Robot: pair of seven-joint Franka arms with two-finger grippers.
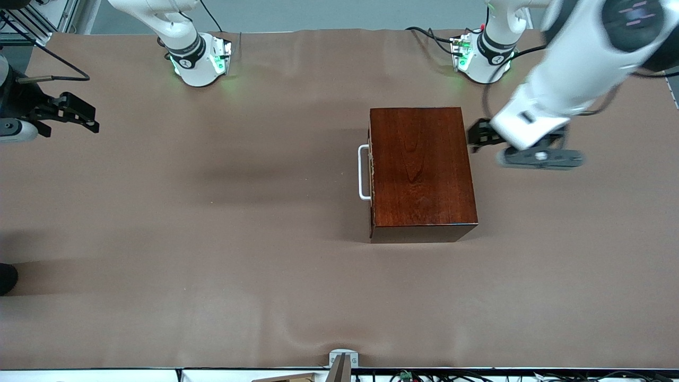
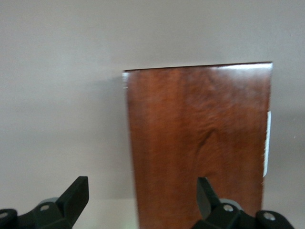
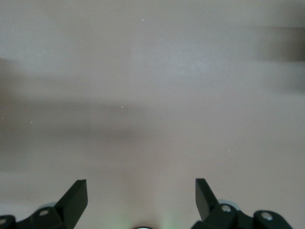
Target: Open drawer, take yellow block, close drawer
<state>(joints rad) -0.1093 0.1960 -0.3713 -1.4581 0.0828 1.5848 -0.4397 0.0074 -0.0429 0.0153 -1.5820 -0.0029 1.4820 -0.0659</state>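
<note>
On the brown table cover point(image 1: 212, 254), the reddish-brown wooden box point(image 1: 421, 170) is my landmark. I read the drawer point(image 1: 371, 172) as shut: its dark front sits flush with the box, and the white U-shaped handle point(image 1: 363, 172) sticks out toward the right arm's end of the table. I can't see the yellow block in any view.

Left gripper point(image 1: 480, 135) is just beside the box's closed back end, at the left arm's end of the table. Its fingers point(image 2: 76, 195) are spread wide with nothing between them. In the left wrist view the box top point(image 2: 198, 143) fills only part of the frame between the fingertips.

Right gripper point(image 1: 79, 114) waits well apart from the box, at the right arm's end of the table. Its fingers point(image 3: 76, 195) are also spread wide, holding nothing, over bare cover.
</note>
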